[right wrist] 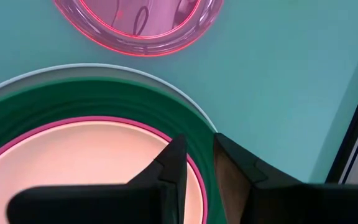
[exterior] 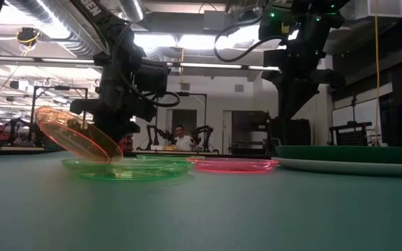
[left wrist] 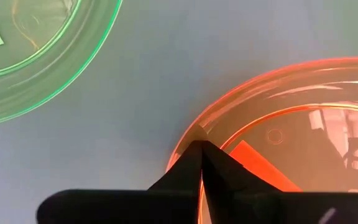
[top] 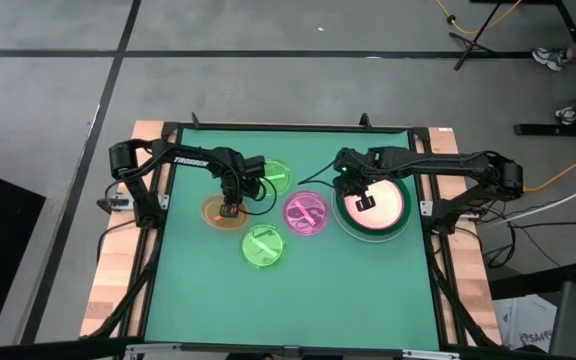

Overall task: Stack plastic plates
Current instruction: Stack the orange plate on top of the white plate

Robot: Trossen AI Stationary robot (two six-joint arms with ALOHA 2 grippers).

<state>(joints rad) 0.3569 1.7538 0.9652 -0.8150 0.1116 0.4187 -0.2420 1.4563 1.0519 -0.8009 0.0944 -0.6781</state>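
An orange translucent plate (top: 218, 214) sits at the table's left, tilted in the low view (exterior: 75, 136). My left gripper (left wrist: 201, 146) is shut on its rim. Two lime green plates (top: 273, 178) (top: 264, 247) and a pink translucent plate (top: 306, 213) lie flat on the mat. At the right is a stack with a pale blue plate (right wrist: 73, 70) at the bottom, then dark green (right wrist: 104, 99), pink (right wrist: 104, 119) and cream (right wrist: 73, 162). My right gripper (right wrist: 197, 158) hovers open over the stack's edge, touching nothing. My left gripper pinches the orange plate's rim (left wrist: 191, 127) on the plate's right side, one finger inside the rim and one outside. The fingers point straight down from above. The plate tilts, its held side low by the mat (exterior: 112, 156) and its opposite side (exterior: 44, 115) raised.
The green mat (top: 368, 300) has free room along its near half. The black frame rails (top: 158, 190) run along the table's sides. The low view shows a person (exterior: 181, 141) far behind the table.
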